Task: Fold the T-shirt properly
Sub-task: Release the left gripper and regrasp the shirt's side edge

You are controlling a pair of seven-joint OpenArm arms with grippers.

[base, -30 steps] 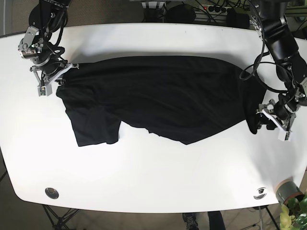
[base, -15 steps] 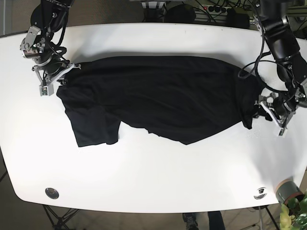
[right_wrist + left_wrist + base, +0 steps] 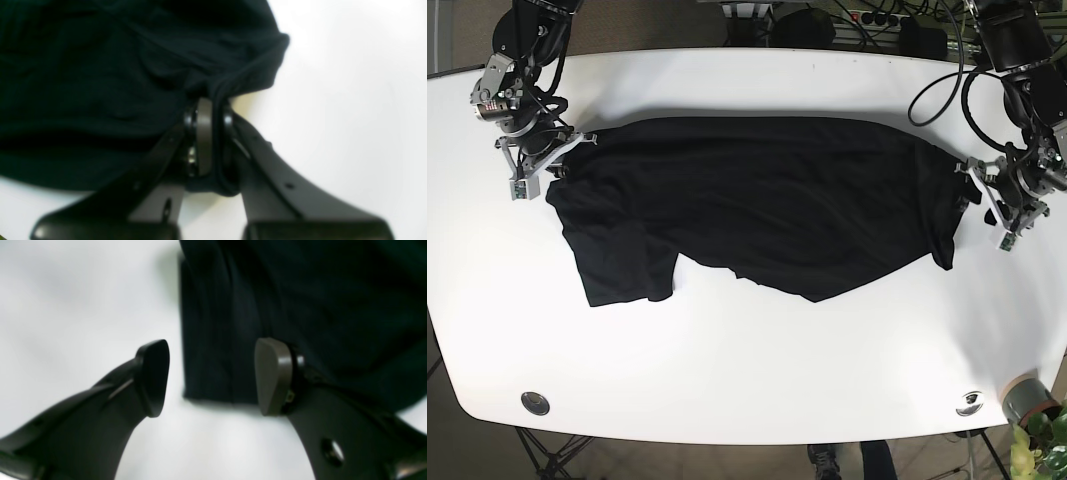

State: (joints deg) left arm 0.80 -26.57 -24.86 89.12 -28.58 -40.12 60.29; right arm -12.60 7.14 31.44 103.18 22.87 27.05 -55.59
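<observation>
The step in hand looks like the first one: taking the two ends of the black T-shirt (image 3: 757,200) so that it can be spread flat before any fold is made. The T-shirt lies across the upper middle of the white table (image 3: 747,370) in the base view, wrinkled, with one sleeve hanging toward the lower left of the frame.

The right tool (image 3: 210,140), at the upper left of the base view, is closed tight on a bunched edge of the cloth; in its wrist view the fabric runs between the two pads and is pulled up into a small ridge.

The left tool (image 3: 211,376), at the right side of the base view, stands wide open and grips nothing. In its wrist view a corner of the T-shirt lies flat on the table between the pads, nearer to the right pad, which sits over the cloth.

I judge that the next move asks the left tool to go lower and close on this corner, with both layers caught.
</observation>
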